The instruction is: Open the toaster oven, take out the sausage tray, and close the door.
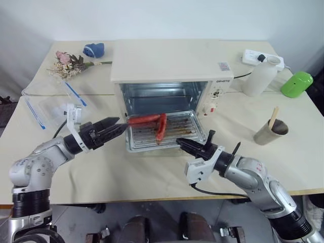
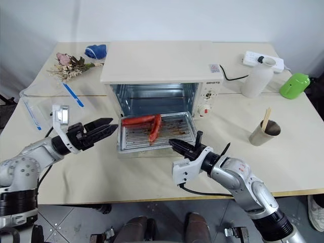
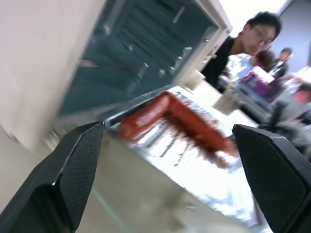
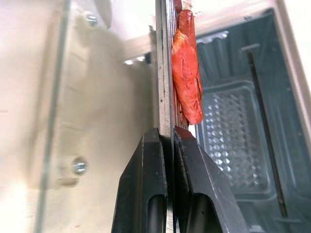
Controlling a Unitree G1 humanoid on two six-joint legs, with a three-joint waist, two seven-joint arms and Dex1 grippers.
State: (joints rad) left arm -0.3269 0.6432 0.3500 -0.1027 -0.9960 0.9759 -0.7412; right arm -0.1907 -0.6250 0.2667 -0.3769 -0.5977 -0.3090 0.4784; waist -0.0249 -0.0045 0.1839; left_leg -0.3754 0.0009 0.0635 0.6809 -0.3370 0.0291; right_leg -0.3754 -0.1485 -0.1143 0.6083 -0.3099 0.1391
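The cream toaster oven (image 1: 172, 61) stands mid-table with its shiny inside showing. The door (image 2: 146, 152) lies folded down flat in front of it. The silver sausage tray (image 1: 188, 132) rests pulled out over the door, with two red sausages (image 1: 161, 127) on its left half. My right gripper (image 1: 179, 143) is shut on the tray's front rim (image 4: 165, 97), seen edge-on in the right wrist view. My left gripper (image 1: 121, 126) is open at the tray's left end, its fingers (image 3: 73, 170) spread wide with nothing between them and a sausage (image 3: 184, 116) just ahead.
A clear plastic box with blue strips (image 1: 50, 104), dried flowers (image 1: 68, 63) and a blue object (image 1: 93, 49) lie left of the oven. On the right stand a white bottle (image 1: 260, 76), a green object (image 1: 297, 83) and a cup with a stick (image 1: 271, 130). A person (image 3: 243, 43) sits beyond.
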